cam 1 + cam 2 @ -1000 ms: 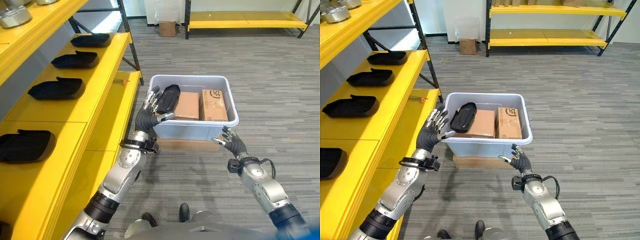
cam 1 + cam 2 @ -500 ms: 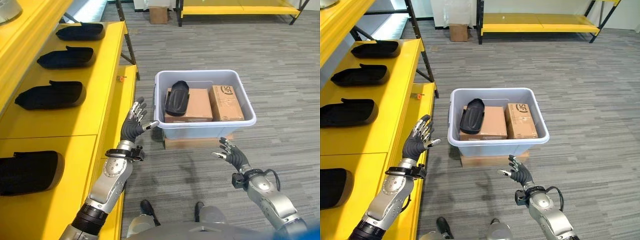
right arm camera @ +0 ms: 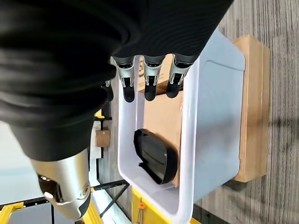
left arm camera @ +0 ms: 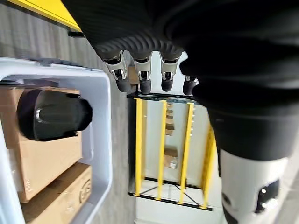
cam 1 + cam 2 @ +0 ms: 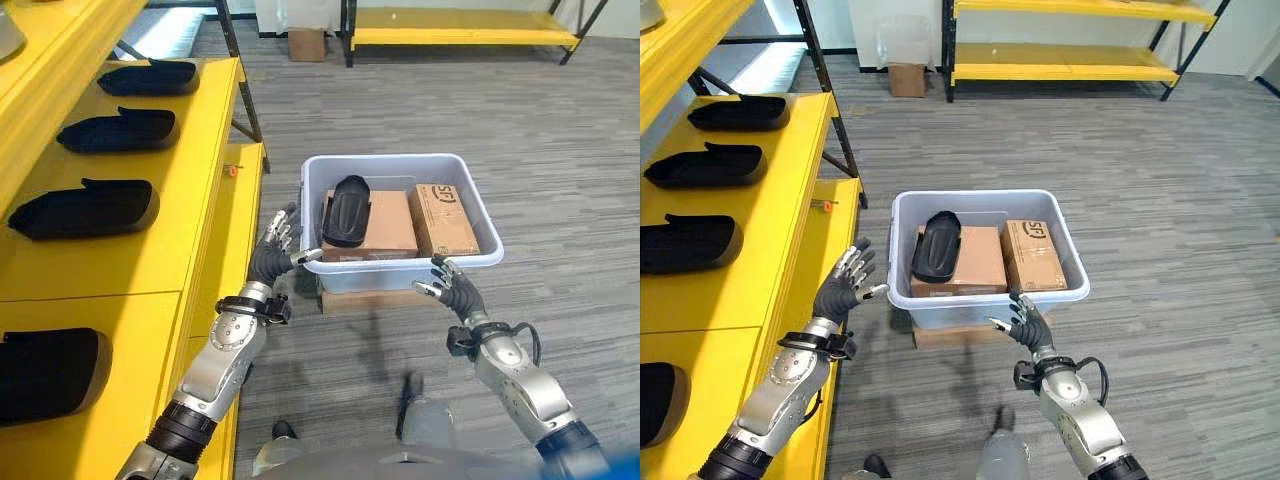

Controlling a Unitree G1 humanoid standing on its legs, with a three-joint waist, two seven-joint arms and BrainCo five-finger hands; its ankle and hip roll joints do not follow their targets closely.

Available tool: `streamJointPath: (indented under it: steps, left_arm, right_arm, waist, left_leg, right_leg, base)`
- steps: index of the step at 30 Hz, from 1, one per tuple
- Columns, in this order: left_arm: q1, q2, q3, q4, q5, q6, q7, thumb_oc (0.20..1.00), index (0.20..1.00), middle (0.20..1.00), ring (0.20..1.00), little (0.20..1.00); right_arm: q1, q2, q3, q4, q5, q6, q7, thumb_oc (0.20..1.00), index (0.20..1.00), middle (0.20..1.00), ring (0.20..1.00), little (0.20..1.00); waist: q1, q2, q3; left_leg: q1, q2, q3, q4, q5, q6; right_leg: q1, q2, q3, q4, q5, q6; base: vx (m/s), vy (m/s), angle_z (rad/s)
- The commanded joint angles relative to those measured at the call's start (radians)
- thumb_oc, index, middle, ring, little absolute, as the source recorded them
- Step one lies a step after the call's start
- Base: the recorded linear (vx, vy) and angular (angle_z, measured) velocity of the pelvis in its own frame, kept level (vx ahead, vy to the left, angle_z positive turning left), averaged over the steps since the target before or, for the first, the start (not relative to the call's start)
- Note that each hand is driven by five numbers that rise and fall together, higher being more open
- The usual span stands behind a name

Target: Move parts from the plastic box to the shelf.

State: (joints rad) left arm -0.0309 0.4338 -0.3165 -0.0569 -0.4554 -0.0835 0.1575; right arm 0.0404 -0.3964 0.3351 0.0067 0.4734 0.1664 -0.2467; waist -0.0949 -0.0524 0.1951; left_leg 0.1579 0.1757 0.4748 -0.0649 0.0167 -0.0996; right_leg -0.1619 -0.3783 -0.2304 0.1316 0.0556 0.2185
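Both hands empty, fingers apart, flanking the pale grey plastic box (image 5: 400, 262) at frame centre.
My left hand (image 5: 275, 255) should clear the rim, then wrap the black moulded part (image 5: 346, 210); my right hand (image 5: 452, 291) stays clear.

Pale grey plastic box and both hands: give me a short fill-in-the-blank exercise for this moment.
1. The black moulded part in the pale grey plastic box lies on a ____ carton.
2. The box stands on a flat ____ slab.
3. Left hand and right hand both have ____ fingers and hold nothing.
4. More black parts lie on the ____ shelf.

Missing words: cardboard; wooden; open; yellow
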Motion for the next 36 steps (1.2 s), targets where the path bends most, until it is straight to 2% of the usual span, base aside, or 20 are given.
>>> streamJointPath:
  steps: [1, 4, 6, 10, 12, 13, 16, 18, 21, 24, 25, 27, 30, 32, 33, 35, 36]
  left_arm:
    - [-0.016, 0.013, 0.029, -0.1, 0.012, -0.04, 0.013, 1.0, 1.0, 1.0, 1.0, 1.0]
    - [0.035, 0.018, 0.069, -0.129, -0.019, -0.054, 0.033, 1.0, 1.0, 1.0, 1.0, 1.0]
    - [0.058, 0.02, 0.097, -0.093, -0.044, -0.081, 0.024, 1.0, 1.0, 1.0, 1.0, 1.0]
    - [0.044, 0.005, 0.091, -0.055, -0.088, -0.069, -0.022, 1.0, 1.0, 1.0, 1.0, 1.0]
    - [0.053, -0.003, 0.085, -0.049, -0.048, -0.065, -0.045, 1.0, 1.0, 1.0, 1.0, 1.0]
    - [0.055, -0.004, 0.085, -0.049, -0.046, -0.064, -0.045, 1.0, 1.0, 1.0, 1.0, 1.0]
    - [0.067, -0.009, 0.093, -0.054, -0.028, -0.049, -0.032, 1.0, 1.0, 1.0, 1.0, 1.0]
    - [0.09, -0.016, 0.118, -0.068, -0.033, -0.047, -0.02, 1.0, 1.0, 1.0, 1.0, 1.0]
    - [0.103, -0.019, 0.135, -0.075, -0.035, -0.057, -0.035, 1.0, 1.0, 1.0, 1.0, 1.0]
    - [0.118, -0.011, 0.149, -0.074, -0.04, -0.066, -0.054, 1.0, 1.0, 1.0, 1.0, 1.0]
    - [0.112, -0.009, 0.142, -0.059, -0.041, -0.074, -0.047, 1.0, 1.0, 1.0, 1.0, 1.0]
    - [0.096, -0.009, 0.133, -0.036, -0.047, -0.08, -0.052, 1.0, 1.0, 1.0, 1.0, 1.0]
    - [0.074, -0.007, 0.124, -0.015, -0.032, -0.086, -0.07, 1.0, 1.0, 1.0, 1.0, 1.0]
    - [0.06, -0.004, 0.113, -0.01, -0.022, -0.079, -0.078, 1.0, 1.0, 1.0, 1.0, 1.0]
    - [0.043, -0.002, 0.102, 0.002, -0.018, -0.072, -0.078, 1.0, 1.0, 1.0, 1.0, 1.0]
    - [0.034, 0.0, 0.094, 0.002, -0.026, -0.07, -0.082, 1.0, 1.0, 1.0, 1.0, 1.0]
    - [0.031, -0.003, 0.081, 0.004, -0.018, -0.069, -0.08, 1.0, 1.0, 1.0, 1.0, 1.0]
  right_arm:
    - [-0.021, 0.012, -0.005, -0.114, -0.107, -0.028, 0.009, 1.0, 1.0, 1.0, 1.0, 1.0]
    - [-0.044, -0.031, 0.03, -0.16, -0.17, -0.055, 0.114, 1.0, 1.0, 1.0, 1.0, 1.0]
    - [-0.14, -0.067, 0.112, -0.13, -0.146, -0.042, 0.153, 1.0, 1.0, 1.0, 1.0, 1.0]
    - [-0.169, -0.07, 0.129, -0.094, -0.115, -0.038, 0.146, 1.0, 1.0, 1.0, 1.0, 1.0]
    - [-0.168, -0.074, 0.112, -0.061, -0.08, -0.049, 0.144, 1.0, 1.0, 1.0, 1.0, 1.0]
    - [-0.167, -0.074, 0.111, -0.058, -0.076, -0.05, 0.144, 1.0, 1.0, 1.0, 1.0, 1.0]
    - [-0.162, -0.062, 0.101, -0.044, -0.068, -0.066, 0.139, 1.0, 1.0, 1.0, 1.0, 1.0]
    - [-0.141, -0.054, 0.095, -0.063, -0.107, -0.061, 0.154, 1.0, 1.0, 1.0, 1.0, 1.0]
    - [-0.121, -0.054, 0.092, -0.073, -0.132, -0.056, 0.171, 1.0, 1.0, 1.0, 1.0, 1.0]
    - [-0.103, -0.062, 0.099, -0.076, -0.128, -0.051, 0.192, 1.0, 1.0, 1.0, 1.0, 1.0]
    - [-0.096, -0.068, 0.108, -0.076, -0.118, -0.05, 0.184, 1.0, 1.0, 1.0, 1.0, 1.0]
    - [-0.091, -0.072, 0.116, -0.072, -0.105, -0.046, 0.156, 1.0, 1.0, 1.0, 1.0, 1.0]
    - [-0.089, -0.071, 0.101, -0.022, -0.059, -0.061, 0.151, 1.0, 1.0, 1.0, 1.0, 1.0]
    - [-0.079, -0.067, 0.093, -0.015, -0.051, -0.068, 0.152, 1.0, 1.0, 1.0, 1.0, 1.0]
    - [-0.07, -0.065, 0.088, -0.011, -0.044, -0.07, 0.135, 1.0, 1.0, 1.0, 1.0, 1.0]
    - [-0.061, -0.061, 0.081, -0.012, -0.031, -0.064, 0.142, 1.0, 1.0, 1.0, 1.0, 1.0]
    - [-0.047, -0.054, 0.075, -0.013, -0.032, -0.058, 0.136, 1.0, 1.0, 1.0, 1.0, 1.0]
  waist:
    - [0.009, 0.022, 0.004]
    - [0.028, 0.027, 0.003]
    - [0.053, 0.019, 0.001]
    - [0.056, 0.01, -0.001]
    - [0.053, 0.009, -0.003]
    - [0.053, 0.01, -0.003]
    - [0.066, 0.015, -0.004]
    - [0.07, 0.016, -0.008]
    - [0.068, 0.017, -0.016]
    - [0.068, 0.018, -0.025]
    - [0.062, 0.019, -0.026]
    - [0.057, 0.019, -0.023]
    - [0.051, 0.02, -0.019]
    - [0.046, 0.02, -0.014]
    - [0.04, 0.018, -0.012]
    - [0.037, 0.021, -0.012]
    - [0.031, 0.023, -0.012]
  left_leg:
    - [-0.031, 0.027, -0.018, 0.089, -0.067, 0.05]
    - [-0.054, 0.067, -0.026, 0.149, -0.058, 0.027]
    - [-0.077, 0.124, -0.023, 0.262, -0.073, 0.002]
    - [-0.112, 0.153, 0.02, 0.341, -0.024, -0.017]
    - [-0.137, 0.163, 0.046, 0.386, -0.002, -0.032]
    - [-0.14, 0.156, 0.044, 0.387, -0.004, -0.031]
    - [-0.163, 0.093, 0.006, 0.361, -0.019, -0.013]
    - [-0.158, 0.06, -0.007, 0.301, -0.022, 0.0]
    - [-0.143, 0.07, -0.01, 0.246, 0.001, -0.006]
    - [-0.129, 0.126, -0.023, 0.159, 0.068, -0.03]
    - [-0.125, 0.161, -0.019, 0.125, 0.114, -0.045]
    - [-0.12, 0.18, -0.03, 0.106, 0.145, -0.057]
    - [-0.11, 0.167, -0.029, 0.122, 0.082, -0.033]
    - [-0.116, 0.151, -0.028, 0.141, 0.059, -0.026]
    - [-0.113, 0.131, -0.028, 0.144, 0.032, -0.016]
    - [-0.117, 0.116, -0.019, 0.145, 0.029, 0.003]
    - [-0.114, 0.094, -0.018, 0.148, 0.014, 0.011]
  right_leg:
    - [0.053, 0.053, 0.0, 0.006, 0.053, 0.008]
    - [0.101, 0.132, -0.039, 0.03, -0.058, -0.042]
    - [0.149, 0.19, -0.1, 0.065, -0.159, -0.118]
    - [0.187, 0.224, -0.139, 0.016, -0.155, -0.147]
    - [0.226, 0.247, -0.164, -0.036, -0.149, -0.163]
    - [0.229, 0.25, -0.164, -0.04, -0.148, -0.164]
    - [0.236, 0.264, -0.148, -0.049, -0.148, -0.164]
    - [0.247, 0.277, -0.142, -0.056, -0.156, -0.17]
    - [0.248, 0.28, -0.145, -0.058, -0.156, -0.17]
    - [0.241, 0.273, -0.155, -0.042, -0.164, -0.166]
    - [0.233, 0.27, -0.16, -0.021, -0.174, -0.163]
    - [0.226, 0.267, -0.16, 0.021, -0.201, -0.163]
    - [0.207, 0.257, -0.161, 0.114, -0.245, -0.17]
    - [0.207, 0.261, -0.157, 0.13, -0.253, -0.17]
    - [0.207, 0.255, -0.153, 0.136, -0.251, -0.165]
    - [0.2, 0.256, -0.153, 0.127, -0.229, -0.17]
    - [0.199, 0.253, -0.147, 0.12, -0.222, -0.166]
  base:
    - [0.23, -0.544, 0.44]
    - [0.26, -0.54, -0.01]
    - [0.32, -0.668, -0.1]
    - [0.15, -0.341, 0.36]
    - [0.17, -0.262, 0.59]
    - [0.11, -0.145, 0.46]
    - [0.11, -0.075, 0.27]
    - [0.25, 0.01, -0.24]
    - [0.2, 0.077, -0.13]
    - [0.17, 0.159, -0.09]
    - [0.19, 0.23, -0.13]
    - [0.17, 0.187, -0.1]
    - [0.17, 0.181, -0.11]
    - [0.16, 0.177, -0.18]
    - [0.15, 0.19, -0.17]
    - [0.09, 0.18, -0.13]
    - [0.09, 0.193, -0.13]
